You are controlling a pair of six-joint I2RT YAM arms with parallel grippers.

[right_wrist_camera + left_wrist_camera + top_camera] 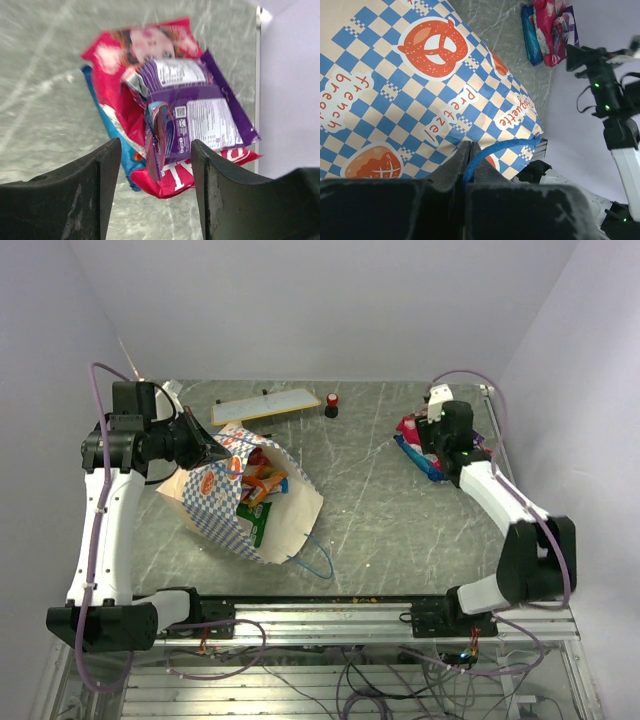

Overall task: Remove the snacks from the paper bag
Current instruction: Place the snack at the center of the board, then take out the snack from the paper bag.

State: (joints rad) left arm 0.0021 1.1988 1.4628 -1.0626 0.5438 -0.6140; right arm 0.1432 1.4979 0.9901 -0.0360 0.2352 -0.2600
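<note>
Snacks (262, 485), green and orange, sit inside the bag (215, 510), which lies on its side on the left half of the table (380, 510) with its mouth gaping toward the middle. Left gripper (467, 148) is clamped on 1 blue cord handle (505, 146), apparently lifting the upper lip to hold the mouth wide so the packets can be reached. At the far right lies a pile (170, 110) of 3 packets, purple on red on blue, well apart from the bag and presumably the drop spot. Right gripper (156, 145) hovers just above that pile, fingers spread and empty, so the next move, I judge, is a reach across into the bag.
</note>
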